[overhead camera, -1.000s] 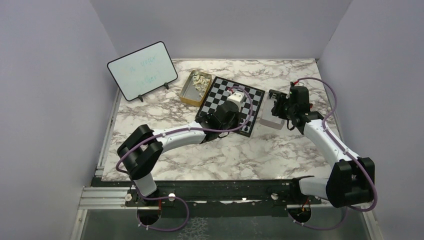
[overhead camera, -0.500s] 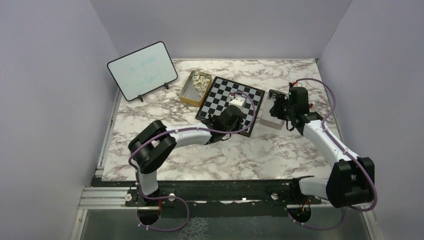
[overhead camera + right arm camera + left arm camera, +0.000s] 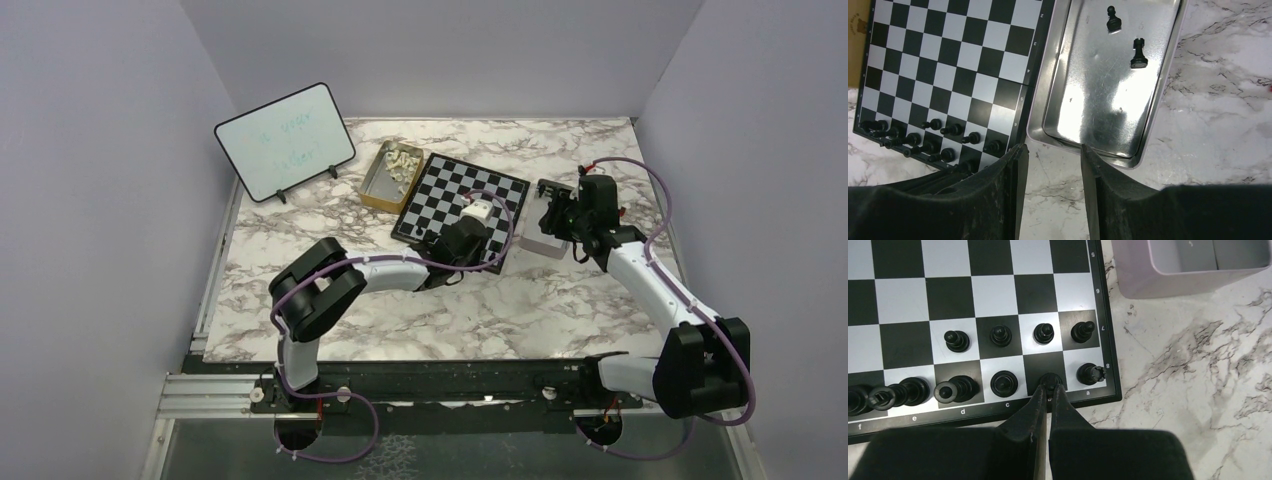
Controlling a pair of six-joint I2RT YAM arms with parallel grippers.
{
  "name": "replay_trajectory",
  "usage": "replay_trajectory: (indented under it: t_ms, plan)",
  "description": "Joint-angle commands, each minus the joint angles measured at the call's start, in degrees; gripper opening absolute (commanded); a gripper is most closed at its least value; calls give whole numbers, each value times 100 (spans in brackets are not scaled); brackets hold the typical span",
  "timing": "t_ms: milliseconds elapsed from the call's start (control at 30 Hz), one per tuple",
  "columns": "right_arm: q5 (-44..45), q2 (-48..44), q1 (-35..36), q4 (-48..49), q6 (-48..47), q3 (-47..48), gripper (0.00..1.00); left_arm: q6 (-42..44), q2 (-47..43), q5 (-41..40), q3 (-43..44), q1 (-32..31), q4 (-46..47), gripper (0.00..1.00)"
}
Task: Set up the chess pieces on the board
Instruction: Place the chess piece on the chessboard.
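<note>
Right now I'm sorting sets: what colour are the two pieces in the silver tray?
Black, both pieces; right wrist view shows best.

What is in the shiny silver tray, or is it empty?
Nearly empty. Only a black pawn and a second black piece sit in the silver tray; the rest of its floor is bare metal.

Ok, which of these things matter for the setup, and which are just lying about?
Job:
board
black pieces on it
two black pieces in the silver tin
cream pieces in the gold tin
left gripper, shut at the back row
right gripper, open by the silver tin

Lying about:
whiteboard
</note>
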Motion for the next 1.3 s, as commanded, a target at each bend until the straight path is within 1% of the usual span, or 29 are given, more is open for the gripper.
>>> replay_trajectory:
  t_ms: [0,400,700,1133,1267]
  plan:
    - [-71,-144,-23,154,35,-57,47,12,157,-136,174,-47,106,0]
    - [-72,-146,-23,198,21,-54,47,171,284,-355,282,-56,-75,1]
    - [-27,-46,-29,247,7,-58,47,234,281,-350,340,-74,-176,12]
    - [-25,60,-27,298,-21,-68,47,285,326,-98,456,-83,-193,15]
    - [-46,57,-26,292,-21,-70,47,303,325,-116,478,-83,-235,18]
